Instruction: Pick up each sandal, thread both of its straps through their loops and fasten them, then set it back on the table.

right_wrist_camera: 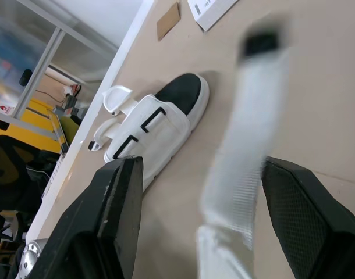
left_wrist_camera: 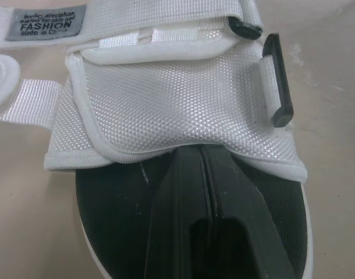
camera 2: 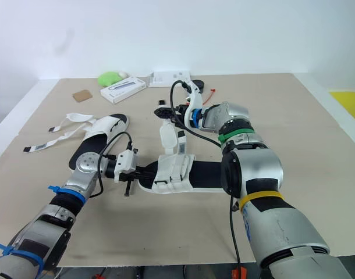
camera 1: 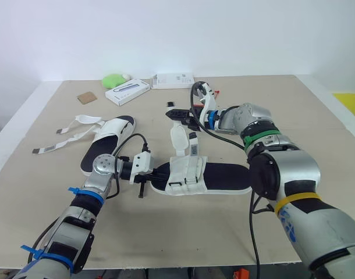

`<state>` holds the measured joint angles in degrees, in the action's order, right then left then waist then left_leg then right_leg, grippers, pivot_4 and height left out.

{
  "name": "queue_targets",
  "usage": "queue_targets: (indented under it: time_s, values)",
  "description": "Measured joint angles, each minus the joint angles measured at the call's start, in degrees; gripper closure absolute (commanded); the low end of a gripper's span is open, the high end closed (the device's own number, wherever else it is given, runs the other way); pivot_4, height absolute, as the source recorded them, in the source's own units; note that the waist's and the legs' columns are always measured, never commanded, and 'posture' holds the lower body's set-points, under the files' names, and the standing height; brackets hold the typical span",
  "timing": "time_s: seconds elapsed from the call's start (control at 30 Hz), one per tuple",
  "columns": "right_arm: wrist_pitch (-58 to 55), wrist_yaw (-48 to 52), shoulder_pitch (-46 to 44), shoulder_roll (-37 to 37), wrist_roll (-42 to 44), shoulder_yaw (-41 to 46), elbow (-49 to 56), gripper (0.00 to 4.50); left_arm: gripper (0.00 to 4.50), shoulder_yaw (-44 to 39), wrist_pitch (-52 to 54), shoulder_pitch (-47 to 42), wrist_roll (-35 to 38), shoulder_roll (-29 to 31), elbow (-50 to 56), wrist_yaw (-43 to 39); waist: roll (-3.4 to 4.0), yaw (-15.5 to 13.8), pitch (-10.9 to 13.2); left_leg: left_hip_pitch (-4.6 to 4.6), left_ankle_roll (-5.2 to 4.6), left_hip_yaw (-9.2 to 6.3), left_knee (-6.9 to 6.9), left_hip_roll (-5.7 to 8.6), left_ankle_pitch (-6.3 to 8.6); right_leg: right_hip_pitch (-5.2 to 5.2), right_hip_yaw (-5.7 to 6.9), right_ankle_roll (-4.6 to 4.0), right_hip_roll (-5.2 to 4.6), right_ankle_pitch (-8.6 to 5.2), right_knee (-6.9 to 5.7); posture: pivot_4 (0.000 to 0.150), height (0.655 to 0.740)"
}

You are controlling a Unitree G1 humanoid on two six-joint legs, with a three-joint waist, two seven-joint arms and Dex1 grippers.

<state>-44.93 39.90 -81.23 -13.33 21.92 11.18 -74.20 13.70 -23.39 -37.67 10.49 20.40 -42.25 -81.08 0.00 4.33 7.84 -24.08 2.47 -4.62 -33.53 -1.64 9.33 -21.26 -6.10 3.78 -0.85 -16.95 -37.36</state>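
Head eyes look forward and down over the whole table (camera 1: 317,116). The left wrist camera sits close on the near sandal (left_wrist_camera: 183,99). The right wrist camera faces left toward the far sandal (right_wrist_camera: 166,133). Both sandals also appear in the head views.

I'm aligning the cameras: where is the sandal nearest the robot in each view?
Left eye: near sandal, centre.
Right eye: centre.
Left wrist: white upper ahead of left gripper.
Right wrist: raised strap inside right gripper.
Landmark: grey label, eye and left wrist views.

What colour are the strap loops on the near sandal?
Black loops on white mesh; clearest in left wrist view.
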Motion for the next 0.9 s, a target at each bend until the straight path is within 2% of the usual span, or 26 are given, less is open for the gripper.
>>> queue_targets:
  time_s: [0.4, 0.7, 0.9]
  values:
    - [0.07, 2.54, 0.02, -0.25, -4.85, -0.13, 0.00, 1.11, 4.50, 0.00, 0.00, 0.14, 0.00, -0.15, 0.02, 0.41, 0.00, -0.01, 0.00, 0.02, 0.00, 0.00, 0.00, 0.01, 0.00, 0.03, -0.01, 0.02, 0.00, 0.01, 0.00, 0.150, 0.7400]
    - [-0.51, 4.97, 0.06, -4.29, -7.90, -1.03, 0.01, 1.11, 4.50, -0.01, 0.00, 0.27, 0.00, -0.24, 0.02, 0.56, 0.03, -0.05, -0.02, 0.07, 0.00, 0.00, 0.00, 0.05, 0.00, 0.06, -0.03, 0.02, -0.01, 0.01, 0.00, 0.150, 0.7400]
    - [-2.32, 8.97, 2.40, -1.86, -10.55, -4.24, 0.02, 1.11, 4.50, -0.01, 0.00, 0.34, 0.00, -0.29, 0.02, 0.75, 0.05, -0.04, -0.03, 0.11, 0.00, 0.00, 0.00, 0.05, 0.00, 0.09, -0.03, 0.21, -0.01, 0.11, 0.00, 0.150, 0.7400]
